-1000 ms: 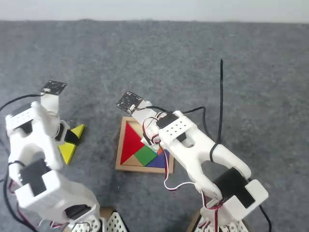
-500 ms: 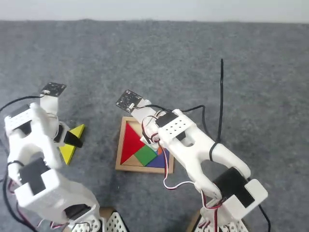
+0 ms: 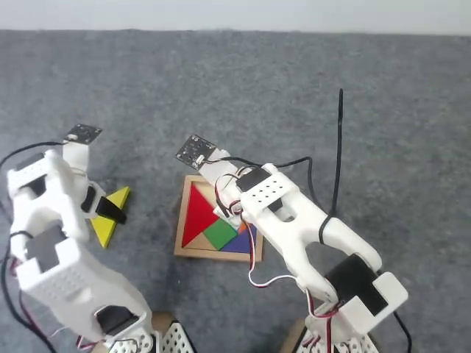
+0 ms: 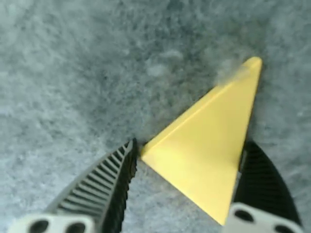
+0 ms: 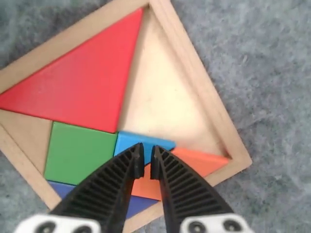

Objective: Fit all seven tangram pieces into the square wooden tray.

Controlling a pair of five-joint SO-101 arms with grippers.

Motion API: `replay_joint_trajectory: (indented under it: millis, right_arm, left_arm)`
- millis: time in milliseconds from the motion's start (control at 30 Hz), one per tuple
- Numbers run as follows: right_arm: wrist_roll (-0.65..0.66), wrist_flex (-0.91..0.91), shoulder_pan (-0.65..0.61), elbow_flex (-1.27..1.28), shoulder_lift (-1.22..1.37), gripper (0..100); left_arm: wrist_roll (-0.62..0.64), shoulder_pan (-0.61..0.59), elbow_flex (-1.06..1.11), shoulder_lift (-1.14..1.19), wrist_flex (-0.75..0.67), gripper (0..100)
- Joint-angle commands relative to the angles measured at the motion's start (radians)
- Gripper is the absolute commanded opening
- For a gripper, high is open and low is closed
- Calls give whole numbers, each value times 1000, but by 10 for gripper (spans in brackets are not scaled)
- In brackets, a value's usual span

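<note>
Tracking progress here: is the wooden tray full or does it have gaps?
Not full. The tray shows a large bare triangular gap beside the red triangle, and a yellow triangle is outside it.

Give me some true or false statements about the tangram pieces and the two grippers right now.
1. The wooden tray holds a red triangle. True.
2. The green square lies outside the tray. False: it sits in the tray, against the red triangle.
3. A yellow triangle lies between the fingers of the left gripper. True.
4. The tray is completely filled. False: a bare triangular gap shows beside the red triangle.
5. The right gripper hangs far from the tray. False: it is over the tray, above the blue piece.
</note>
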Motion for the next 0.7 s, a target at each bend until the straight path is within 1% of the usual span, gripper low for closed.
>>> replay_joint_trajectory:
  millis: [0,100,267,367,500,667]
  right_arm:
    - [-9,7,12,-57,-8,48]
    - [-9,7,12,-57,-8,48]
    - [-9,7,12,-57,-8,48]
    - [-9,7,12,-57,-10,48]
    - [-9,8,12,-57,-10,48]
    - [-9,8,12,-55,-16,48]
  left_arm:
    - [-49,-9,-47,97,-5,306]
    - [-87,-9,-27,78,-3,296]
    - [-101,-15,21,3,-8,292]
    - [-129,-14,77,-77,-8,261]
    - [-158,-12,173,-203,-11,252]
    - [-158,-14,268,-299,-80,250]
